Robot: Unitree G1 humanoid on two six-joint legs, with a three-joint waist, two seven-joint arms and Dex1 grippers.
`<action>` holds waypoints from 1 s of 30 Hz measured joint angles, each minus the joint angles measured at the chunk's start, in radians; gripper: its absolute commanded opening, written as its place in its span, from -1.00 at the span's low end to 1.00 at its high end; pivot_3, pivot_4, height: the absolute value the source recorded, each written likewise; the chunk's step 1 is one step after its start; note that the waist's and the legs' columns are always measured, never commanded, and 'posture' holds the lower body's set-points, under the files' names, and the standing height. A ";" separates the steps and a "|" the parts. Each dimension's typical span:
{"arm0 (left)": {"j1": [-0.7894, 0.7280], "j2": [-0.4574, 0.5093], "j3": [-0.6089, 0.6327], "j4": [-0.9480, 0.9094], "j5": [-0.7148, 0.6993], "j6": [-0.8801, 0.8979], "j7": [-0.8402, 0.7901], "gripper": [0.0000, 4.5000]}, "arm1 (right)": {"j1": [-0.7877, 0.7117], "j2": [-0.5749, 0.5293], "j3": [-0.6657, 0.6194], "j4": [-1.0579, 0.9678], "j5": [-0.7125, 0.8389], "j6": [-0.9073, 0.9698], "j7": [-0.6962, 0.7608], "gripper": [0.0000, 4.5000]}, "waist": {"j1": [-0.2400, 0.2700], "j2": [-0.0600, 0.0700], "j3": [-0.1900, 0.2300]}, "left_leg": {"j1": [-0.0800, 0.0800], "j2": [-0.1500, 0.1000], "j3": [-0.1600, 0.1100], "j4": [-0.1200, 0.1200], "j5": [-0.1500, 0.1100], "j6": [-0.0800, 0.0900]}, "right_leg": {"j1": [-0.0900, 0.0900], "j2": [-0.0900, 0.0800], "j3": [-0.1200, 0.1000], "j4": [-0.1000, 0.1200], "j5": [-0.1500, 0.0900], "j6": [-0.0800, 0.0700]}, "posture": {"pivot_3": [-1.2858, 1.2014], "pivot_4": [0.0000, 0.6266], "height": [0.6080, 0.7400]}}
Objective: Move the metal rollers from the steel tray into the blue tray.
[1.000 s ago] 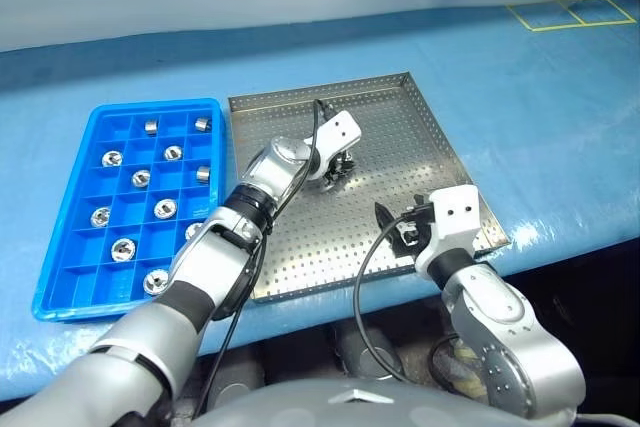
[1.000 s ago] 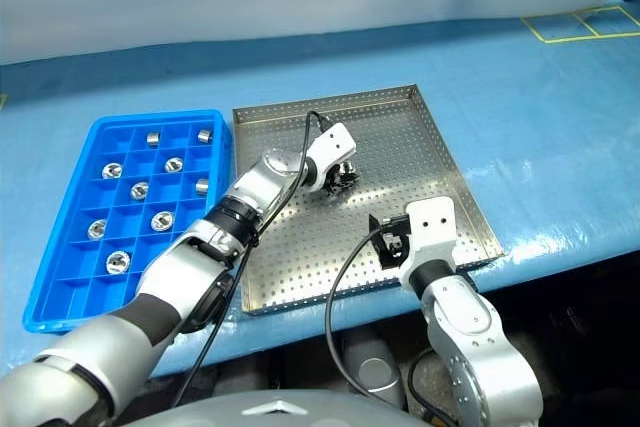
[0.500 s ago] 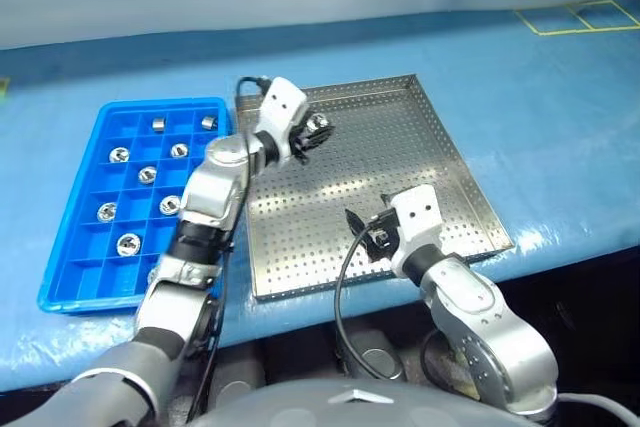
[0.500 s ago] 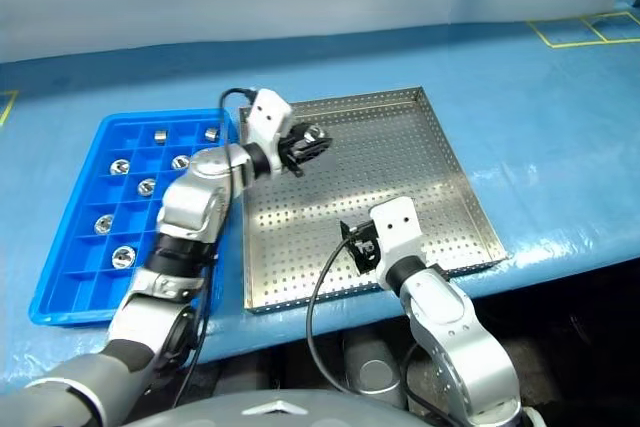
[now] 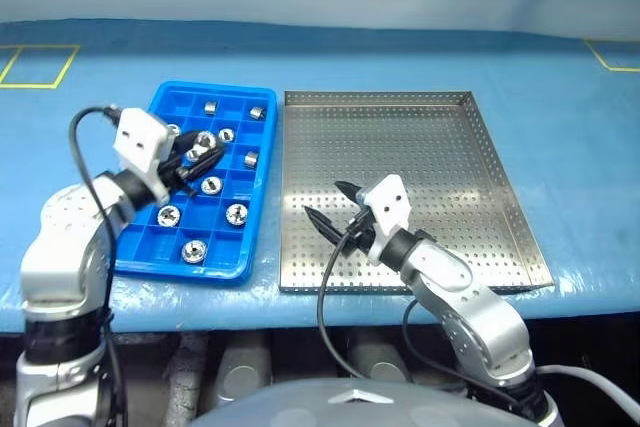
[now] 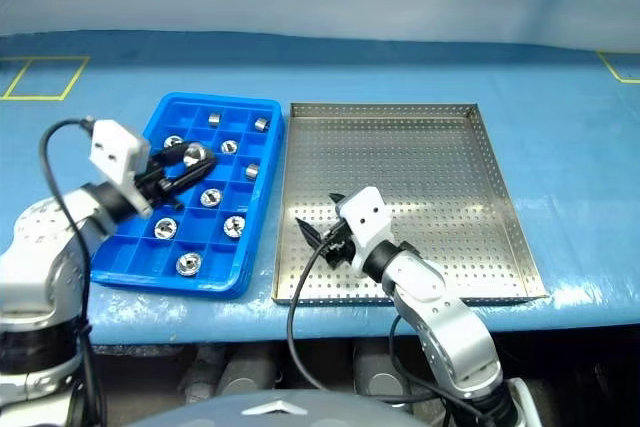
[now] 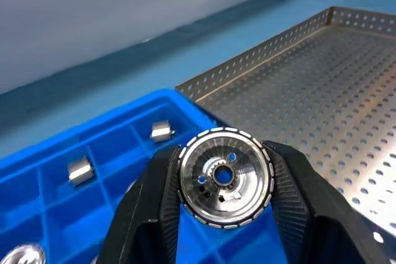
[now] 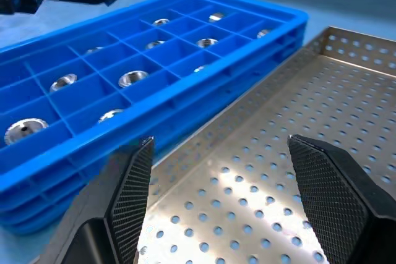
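The left tool (image 5: 196, 155), at the left of the head view, is clamped on one shiny silver metal roller (image 7: 226, 176); its two black fingers (image 7: 291, 180) press the roller's rim from either side, and the hollow centre faces the wrist camera. The tool and its roller hang above the upper middle of the bright blue plastic tray with square compartments (image 5: 150, 259), which lies left of centre on the blue-covered counter (image 5: 560, 97). Several more rollers sit in that tray's cells, among them two small ones in the top row (image 5: 211, 107) and larger ones lower down (image 5: 193, 251).

The large rectangular steel tray with a perforated floor and low rim (image 5: 430, 157) lies just beside the blue tray, to its right at the centre of the frame, the two apart by a narrow strip of counter. The right tool (image 5: 328, 205) hovers over the steel tray's lower left part with its fingers (image 8: 322, 183) spread well apart and nothing between them. It points towards the blue tray.
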 measured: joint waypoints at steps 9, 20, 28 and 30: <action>0.315 0.025 0.197 -0.092 -0.074 0.014 -0.011 -0.22 | -0.085 0.007 0.034 0.124 0.048 -0.042 0.119 0.62 | 0.055 -0.001 0.000 | 0.001 0.002 -0.001 0.000 0.000 0.000 | 0.000 0.001 -0.002 0.000 0.000 -0.002 | 0.26 -0.52 1.00; 0.429 -0.050 0.288 -0.177 -0.069 0.097 0.193 -0.22 | -0.109 0.016 0.079 0.164 0.048 -0.041 0.144 0.62 | 0.101 -0.002 -0.001 | 0.001 0.002 -0.001 0.000 0.000 0.000 | 0.001 0.001 -0.003 0.000 -0.001 -0.001 | 0.29 -0.52 1.00; 0.321 -0.066 0.214 -0.102 -0.045 0.116 0.298 -0.22 | -0.109 0.021 0.090 0.165 0.047 -0.040 0.138 0.62 | 0.105 -0.003 -0.001 | 0.001 0.002 -0.001 0.000 0.000 0.000 | 0.001 0.001 -0.003 0.000 0.000 -0.003 | 0.25 -0.52 1.00; 0.304 -0.065 0.196 -0.087 -0.045 0.117 0.301 -0.22 | -0.107 0.022 0.090 0.164 0.047 -0.040 0.132 0.62 | 0.104 -0.003 -0.001 | 0.001 0.002 -0.001 0.000 0.000 0.000 | 0.001 0.001 -0.003 0.000 0.001 -0.003 | 0.23 -0.52 1.00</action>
